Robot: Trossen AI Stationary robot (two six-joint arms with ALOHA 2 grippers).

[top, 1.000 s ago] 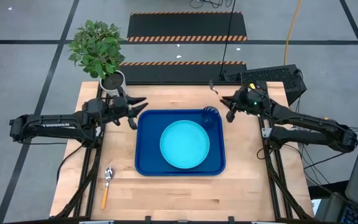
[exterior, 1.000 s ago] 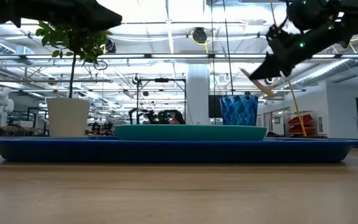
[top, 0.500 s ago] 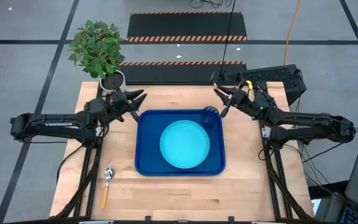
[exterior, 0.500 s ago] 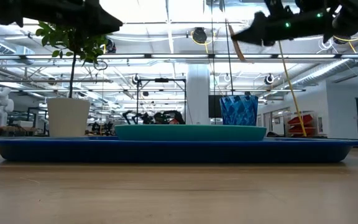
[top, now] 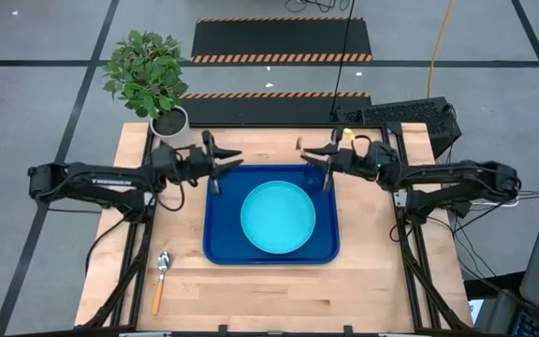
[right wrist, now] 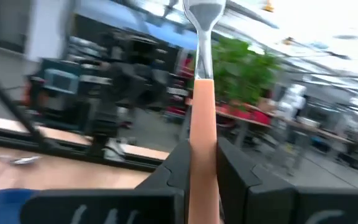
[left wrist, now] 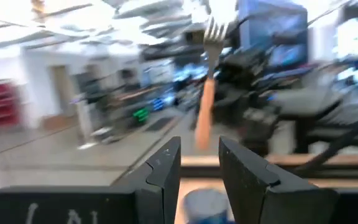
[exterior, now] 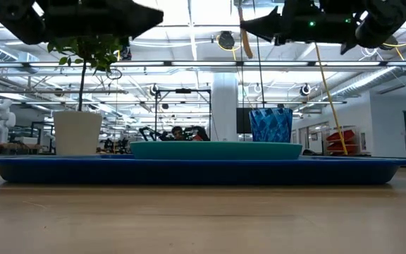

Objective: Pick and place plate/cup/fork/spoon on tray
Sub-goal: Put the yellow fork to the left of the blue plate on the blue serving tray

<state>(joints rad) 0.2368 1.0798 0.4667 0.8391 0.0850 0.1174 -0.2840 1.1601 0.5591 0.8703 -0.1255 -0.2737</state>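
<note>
From above, one tray (top: pixel 219 245) is seen at the middle of the table (top: pixel 363 281), with one plate (top: pixel 278 218) lying inside it. One spoon (top: pixel 160 278) lies on the wood near the front left corner, well apart from the tray. One potted plant (top: pixel 148 75) stands at the far left corner. Two arms are stretched toward each other over the far edge of the tray. The left gripper (top: pixel 221 161) is held above the far left corner of the tray, its fingers spread and holding nothing. The right gripper (top: pixel 314 157) is held above the far right corner, where the cup is partly hidden under it.

At table height, one cup (exterior: pixel 271 125) is seen standing in the tray (exterior: pixel 189 171) behind the plate (exterior: pixel 216 149). One fork (exterior: pixel 244 32) is held high above them by the right gripper (exterior: pixel 254 29). The left gripper (exterior: pixel 136 15) hangs high as well, above the white pot (exterior: pixel 77 132).

From the left wrist, the two fingers (left wrist: pixel 162 174) are seen apart with an empty gap, and the fork (left wrist: pixel 207 93) is seen beyond them, tines up.

From the right wrist, the fingers (right wrist: pixel 235 171) are pressed on the orange handle of the fork (right wrist: pixel 202 87), which stands upright.
</note>
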